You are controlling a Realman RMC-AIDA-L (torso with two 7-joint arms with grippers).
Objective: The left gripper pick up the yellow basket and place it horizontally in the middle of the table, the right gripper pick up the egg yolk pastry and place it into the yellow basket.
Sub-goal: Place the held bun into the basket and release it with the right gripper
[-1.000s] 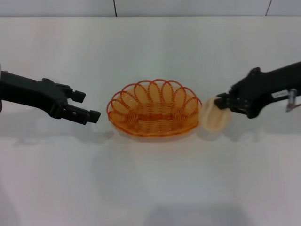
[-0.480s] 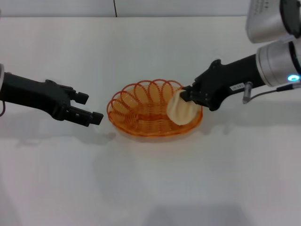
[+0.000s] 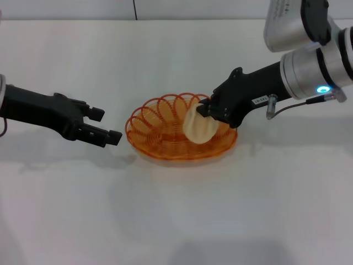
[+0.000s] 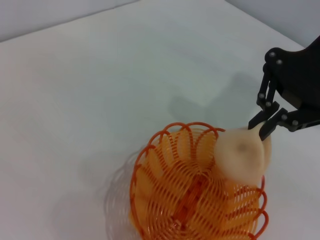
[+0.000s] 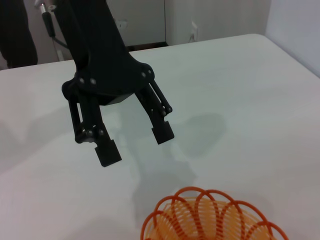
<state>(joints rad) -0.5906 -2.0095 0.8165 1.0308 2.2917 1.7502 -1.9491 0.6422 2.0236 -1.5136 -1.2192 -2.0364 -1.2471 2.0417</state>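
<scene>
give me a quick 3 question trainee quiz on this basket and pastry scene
1. True or false: the egg yolk pastry lies loose on the table.
2. Which tool holds the pastry: A) the left gripper B) the right gripper?
3. Fill in: the left tool's fingers are ____ and sit beside the yellow basket, not touching it.

Key: 1 false, it is gripped over the basket; 2 B; 3 open.

Matte black left gripper (image 3: 107, 125) with two blocky square-tipped fingers (image 5: 108, 152) on pinned linkages; black right gripper (image 3: 203, 110) bearing a small white label, behind it a silver-white cylindrical segment with a glowing ring light and a thin cable.
</scene>
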